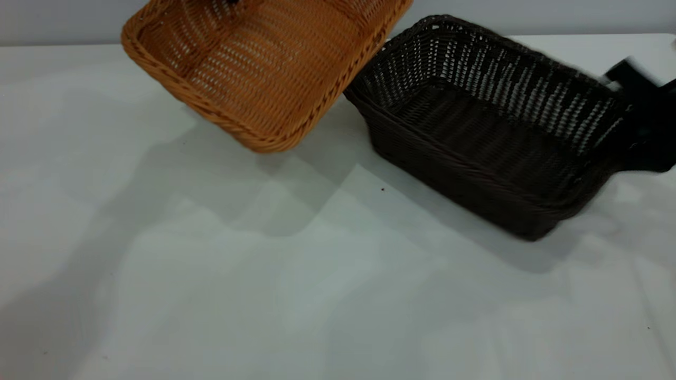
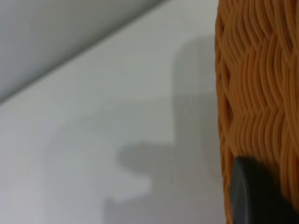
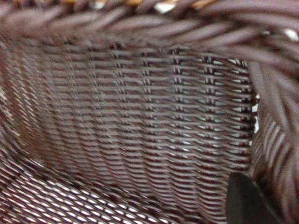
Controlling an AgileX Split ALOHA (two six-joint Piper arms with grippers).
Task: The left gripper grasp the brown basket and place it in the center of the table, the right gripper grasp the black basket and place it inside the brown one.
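Currently brown basket tilted, lifted off table; black basket long axis diagonal; end effectors both closed on basket rims.

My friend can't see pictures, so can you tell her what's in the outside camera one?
A brown basket hangs tilted above the pale table, its far end cut off by the picture's top edge, with its shadow below. Right of it a black basket sits close by, and the right gripper is at its far right end. The left gripper is out of view there.
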